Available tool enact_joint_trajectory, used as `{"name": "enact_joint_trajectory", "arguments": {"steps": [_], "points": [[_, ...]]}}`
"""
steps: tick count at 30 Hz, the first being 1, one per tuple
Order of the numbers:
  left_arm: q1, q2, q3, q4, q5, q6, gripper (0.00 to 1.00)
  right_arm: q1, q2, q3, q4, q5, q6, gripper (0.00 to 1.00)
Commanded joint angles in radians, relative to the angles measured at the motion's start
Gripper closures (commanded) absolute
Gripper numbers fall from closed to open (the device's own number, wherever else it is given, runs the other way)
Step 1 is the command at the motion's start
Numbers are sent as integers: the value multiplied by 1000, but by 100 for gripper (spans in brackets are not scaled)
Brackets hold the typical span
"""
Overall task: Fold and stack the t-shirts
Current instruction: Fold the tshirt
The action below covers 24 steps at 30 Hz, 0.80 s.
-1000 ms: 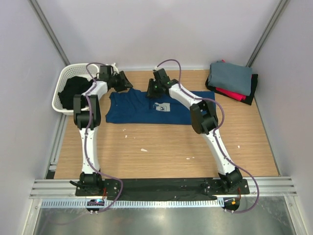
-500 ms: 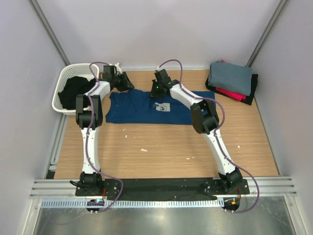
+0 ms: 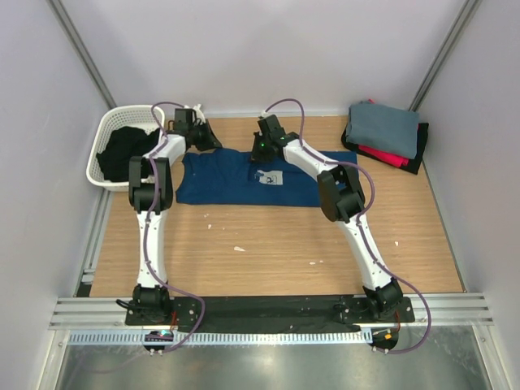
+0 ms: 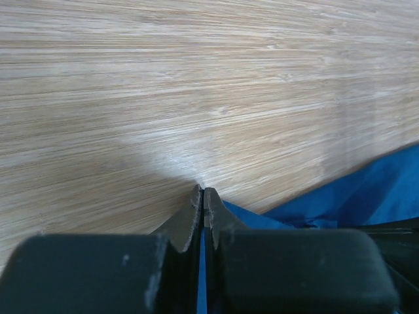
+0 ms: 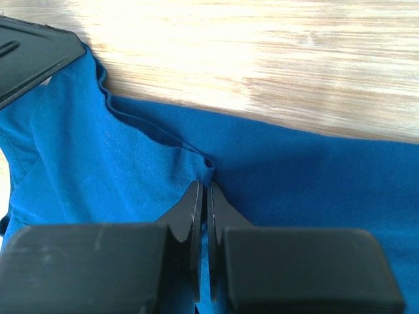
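Overhead light: soft, white and even. The bench (image 3: pixel 268 244) is clearly lit, with only faint shadows under the arms.
Overhead sharpness: crisp across the view, no glare off the pale walls.
Left wrist view: a washed-out bright patch on the wood ahead of the left fingers (image 4: pixel 190 222), grey shadow pooling to their left.
Right wrist view: glare bleaches the wood along the top, and the blue t-shirt (image 5: pixel 294 170) is vivid with sharp creases.
Focus: the right fingers (image 5: pixel 191 222) and both dark finger blocks sit soft and blurred up close.

I see the tee (image 3: pixel 236 185) spread on the table's (image 3: pixel 268 252) far middle, the basket (image 3: pixel 103 130) holding 1 cloth (image 3: pixel 122 150) to its left, the stack (image 3: pixel 383 130) far right, my left gripper (image 4: pixel 202 191) at the tee's far-left corner, my right gripper (image 5: pixel 203 187) along its far edge.
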Motion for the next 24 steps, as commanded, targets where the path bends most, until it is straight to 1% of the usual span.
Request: {"name": "enact_joint_trajectory", "arguments": {"steps": [1, 4, 5, 6, 9, 11, 18, 22, 23, 24], "points": [[-5, -51, 12, 21, 12, 26, 100, -6, -94, -4, 14, 16, -12, 96], [0, -108, -38, 36, 43, 49, 100, -7, -106, -15, 14, 19, -16, 95], [6, -152, -58, 44, 51, 49, 100, -6, -111, -20, 15, 18, -18, 94], [9, -179, -102, 73, 55, 46, 100, -9, -112, -29, 14, 18, -19, 94], [18, -246, -138, 90, 89, 59, 100, -12, -120, -43, 14, 16, -22, 94], [26, -266, -144, 90, 121, 66, 100, -12, -120, -53, 14, 14, -24, 94], [29, -320, -187, 85, 147, 100, 100, -14, -117, -66, 14, 18, -23, 91], [30, -378, -259, 76, 189, 154, 100, -14, -119, -69, 12, 21, -18, 86], [29, -387, -294, 73, 190, 178, 100, -15, -119, -69, 12, 21, -18, 81], [29, -397, -313, 70, 198, 195, 100, -15, -117, -67, 12, 21, -16, 78]]}}
